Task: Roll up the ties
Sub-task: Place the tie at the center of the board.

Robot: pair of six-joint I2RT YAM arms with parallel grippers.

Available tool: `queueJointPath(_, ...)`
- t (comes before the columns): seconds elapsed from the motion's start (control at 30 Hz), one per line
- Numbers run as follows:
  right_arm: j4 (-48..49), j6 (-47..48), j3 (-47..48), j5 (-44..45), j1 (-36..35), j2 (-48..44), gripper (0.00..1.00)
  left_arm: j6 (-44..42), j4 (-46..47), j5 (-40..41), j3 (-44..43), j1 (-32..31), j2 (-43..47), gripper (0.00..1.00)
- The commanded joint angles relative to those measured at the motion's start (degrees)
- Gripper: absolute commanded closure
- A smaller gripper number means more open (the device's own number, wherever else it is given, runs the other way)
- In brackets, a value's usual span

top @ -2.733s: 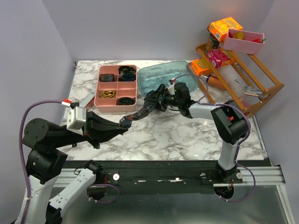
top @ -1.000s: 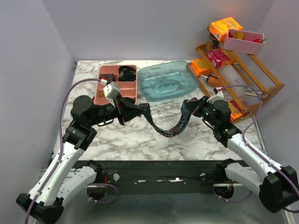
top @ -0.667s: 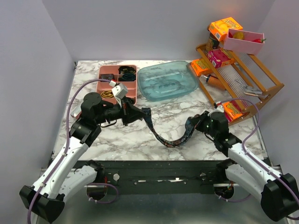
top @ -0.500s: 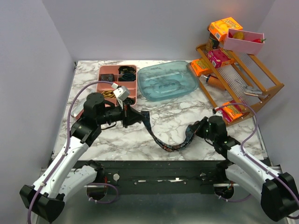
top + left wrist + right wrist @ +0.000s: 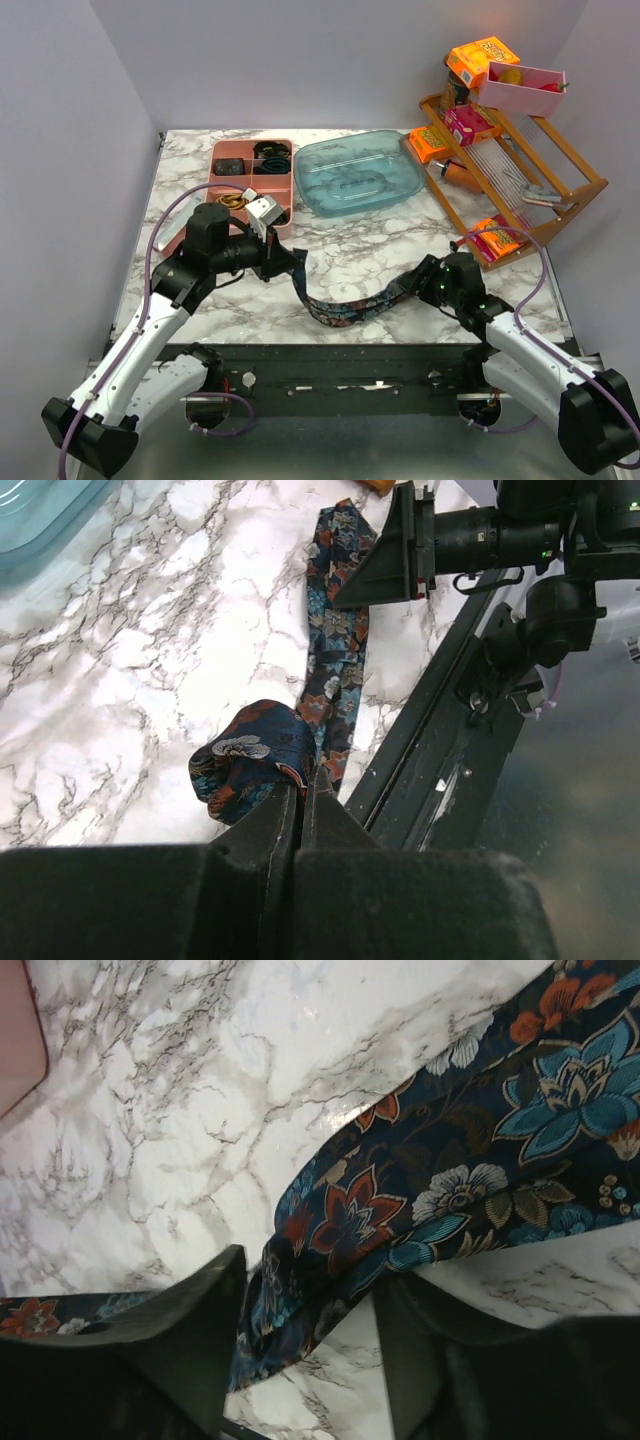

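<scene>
The marble surface (image 5: 360, 245) carries the tie (image 5: 345, 308) along its 6 o'clock edge. The left jaws are fully closed, pinching its bunched 8 o'clock end. The right jaws stand apart, straddling the 4 o'clock end without gripping. Lay the strip flat, then roll tightly from the pinched end.

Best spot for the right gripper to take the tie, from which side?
Free end of the tie, by the right gripper, likely from above, jaws straddling its narrow width: it lies flat on the marble, and the left gripper pins the other end.
</scene>
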State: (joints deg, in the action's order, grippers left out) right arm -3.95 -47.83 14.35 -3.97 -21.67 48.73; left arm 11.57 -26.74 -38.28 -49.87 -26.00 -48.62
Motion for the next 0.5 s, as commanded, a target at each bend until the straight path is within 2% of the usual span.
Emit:
queueJointPath(0.0, -3.35, 1.69, 0.59, -2.45, 0.14, -0.22, 0.34, -1.55, -1.65, 3.29, -2.34, -0.1, 2.82, 1.0)
queueJointPath(0.03, -4.05, 1.95, 1.03, -2.71, 0.14, -0.21, 0.27, -1.73, -1.82, 3.56, -2.6, -0.1, 3.09, 1.0)
queueJointPath(0.07, -4.4, 2.3, 1.29, -3.06, 0.14, -0.13, 0.27, -1.73, -1.74, 3.74, -3.04, -0.1, 3.44, 1.0)
queueJointPath(0.2, -7.3, 4.58, 3.31, -5.17, 0.14, 0.31, 0.1, -1.82, -2.7, 4.88, -3.22, -0.1, 3.97, 1.0)
queueJointPath(0.33, -11.77, 7.4, 5.69, -9.29, 0.05, 0.49, 0.04, -1.99, -4.72, 6.28, -2.43, -0.1, 3.36, 1.0)
queueJointPath(0.47, -14.16, 11.26, 8.67, -11.94, 0.14, 0.31, 0.04, -0.85, -5.34, 7.78, -1.11, -0.1, 3.18, 1.0)
